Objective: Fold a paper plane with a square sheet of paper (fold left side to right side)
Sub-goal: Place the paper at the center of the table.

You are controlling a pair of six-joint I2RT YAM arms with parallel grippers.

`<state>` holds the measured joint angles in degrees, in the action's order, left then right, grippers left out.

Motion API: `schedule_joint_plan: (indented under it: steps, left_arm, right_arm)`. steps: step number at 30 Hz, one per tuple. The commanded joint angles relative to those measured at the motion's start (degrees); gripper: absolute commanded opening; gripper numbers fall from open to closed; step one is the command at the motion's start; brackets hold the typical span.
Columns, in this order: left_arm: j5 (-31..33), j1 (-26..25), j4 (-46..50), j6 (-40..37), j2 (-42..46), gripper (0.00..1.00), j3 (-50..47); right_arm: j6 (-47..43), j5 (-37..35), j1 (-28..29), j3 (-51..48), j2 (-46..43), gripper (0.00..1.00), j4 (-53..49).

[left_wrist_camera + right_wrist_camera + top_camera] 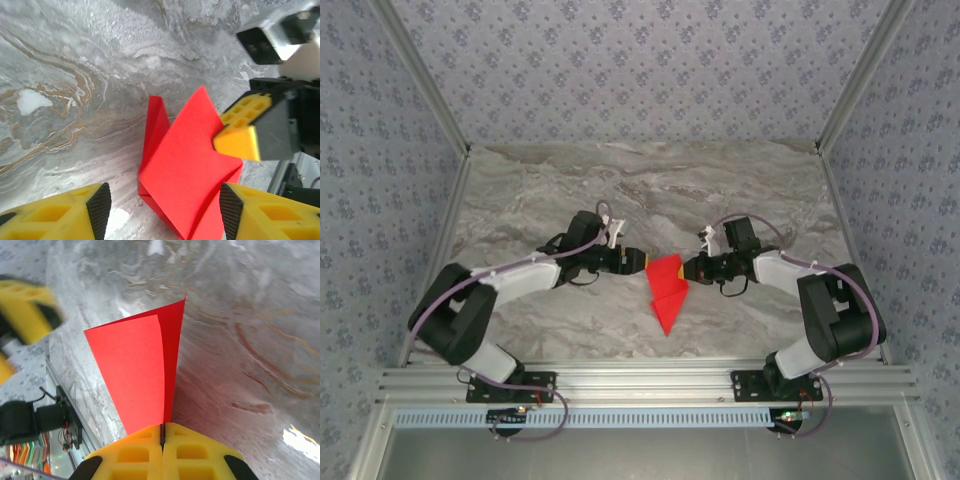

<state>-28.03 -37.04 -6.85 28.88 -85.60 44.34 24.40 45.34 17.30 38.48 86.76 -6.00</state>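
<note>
Yellow fingers (135, 452) of the right gripper (162, 432) are clenched flat together, pinching one edge of the red paper sheet (135, 365). The sheet is folded into layers and fans out away from them. Opposite, the left gripper (162, 210) is released, its yellow fingers (55, 215) spread to either side of the paper, not gripping it. From above, the folded sheet sits mid-table between the two grippers, its pointed end toward the arm bases, on the grey marbled tabletop (540, 200). Patterned wall panels (640, 60) enclose the table.
</note>
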Motion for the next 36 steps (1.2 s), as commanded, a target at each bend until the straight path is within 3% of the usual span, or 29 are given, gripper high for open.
schedule_joint_plan:
  steps: [1, 6, 12, 23, 36]
  left_arm:
    - [10.26, -6.07, 11.38, -6.59, 6.32, 0.6, 2.59]
    - [20.74, -18.03, 17.94, -5.62, 7.54, 0.6, 4.32]
    - [26.89, -26.23, 16.61, -1.91, 0.58, 0.62, 7.21]
    - [41.74, -31.25, 25.82, 0.29, -11.69, 0.65, 17.11]
    - [48.22, -34.07, 30.7, 1.87, -18.96, 0.58, 22.26]
  right_arm:
    - [5.83, -5.5, 0.28, 3.26, -0.18, 0.05, -5.72]
    - [11.1, -7.0, 0.91, 6.4, 1.08, 0.06, -6.2]
    - [11.24, -9.43, 3.17, 9.76, 4.05, 0.06, -8.78]
    - [13.69, -11.18, 4.52, 10.25, 4.66, 0.06, -8.99]
    - [14.18, -11.47, 4.67, 10.65, 5.7, 0.06, -8.75]
